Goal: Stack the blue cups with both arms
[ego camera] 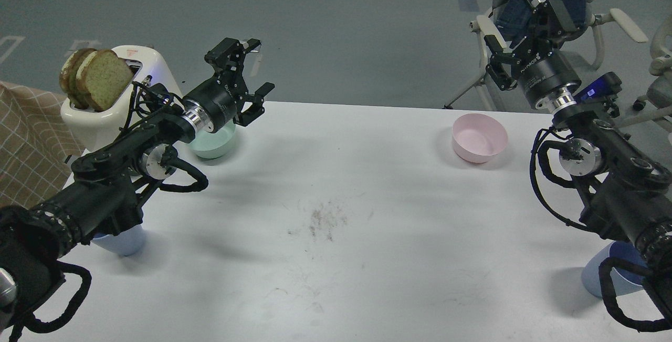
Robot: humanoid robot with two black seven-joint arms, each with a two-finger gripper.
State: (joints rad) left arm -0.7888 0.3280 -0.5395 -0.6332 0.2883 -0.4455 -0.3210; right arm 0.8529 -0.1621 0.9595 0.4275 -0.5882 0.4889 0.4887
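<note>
Overhead, both grippers hang unclenched, holding nothing.
Left gripper (251, 71) at ten o'clock, right gripper (517, 34) at two; blue cups (122, 241) (604, 276) at eight and four.

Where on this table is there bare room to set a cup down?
The wide middle of the white table, between the mint-green bowl and pink bowl, is bare. The toaster corner is crowded; arms cover the blue cups.

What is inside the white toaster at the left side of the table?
Bread slices stand up out of the toaster's top, leaning left. Their lower parts are hidden inside it, and the left arm covers the toaster's lower front.
</note>
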